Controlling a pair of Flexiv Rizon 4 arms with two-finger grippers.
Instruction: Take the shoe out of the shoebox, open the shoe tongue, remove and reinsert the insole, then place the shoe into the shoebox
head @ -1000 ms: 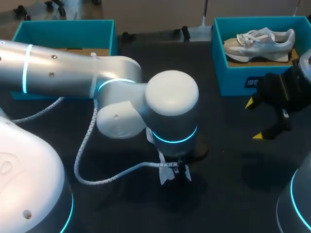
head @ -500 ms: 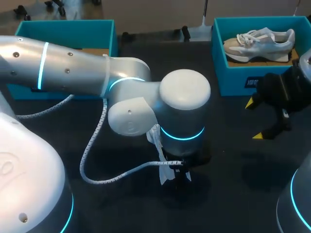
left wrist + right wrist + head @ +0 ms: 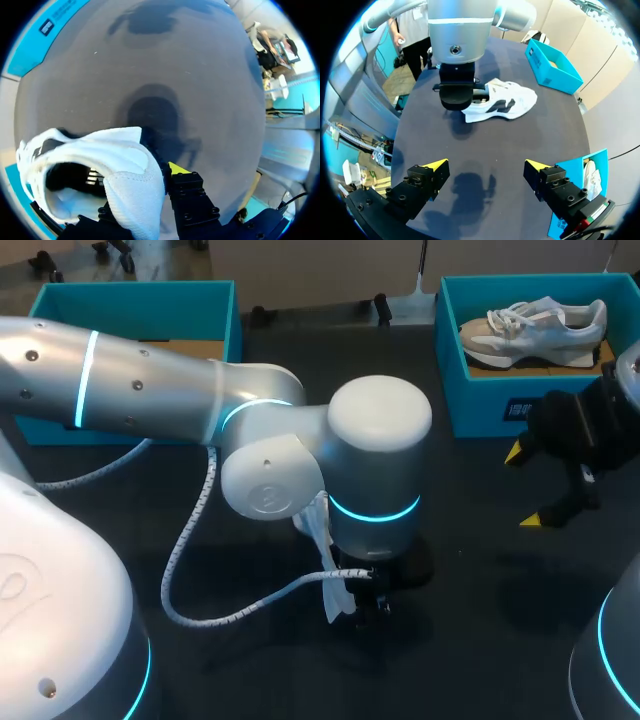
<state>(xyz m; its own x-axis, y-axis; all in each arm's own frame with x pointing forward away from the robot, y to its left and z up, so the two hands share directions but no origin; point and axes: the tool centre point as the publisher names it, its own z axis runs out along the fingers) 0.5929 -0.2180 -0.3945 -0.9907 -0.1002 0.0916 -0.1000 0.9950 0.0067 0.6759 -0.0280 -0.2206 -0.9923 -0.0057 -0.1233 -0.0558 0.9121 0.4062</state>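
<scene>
A white shoe (image 3: 506, 103) with dark side marks lies on the black table's middle. In the head view only white scraps of it (image 3: 320, 527) show under my left arm's wrist. My left gripper (image 3: 147, 187) points down at the shoe's heel end, its fingers shut on the heel collar (image 3: 134, 186); one yellow fingertip (image 3: 177, 168) shows beside the fabric, the other is hidden behind it. In the right wrist view the left gripper (image 3: 457, 98) sits on the shoe's end. My right gripper (image 3: 527, 487) hangs open and empty at the right, well clear of the shoe.
A teal shoebox (image 3: 480, 400) at the back right holds a second pale shoe (image 3: 535, 325). Another teal box (image 3: 130, 292) stands at the back left. My left arm's thick elbow and its cable (image 3: 190, 540) cover the table's middle.
My left arm shifted right and sank a little over the shoe, and its fingers closed onto the heel collar. The right arm stayed still.
</scene>
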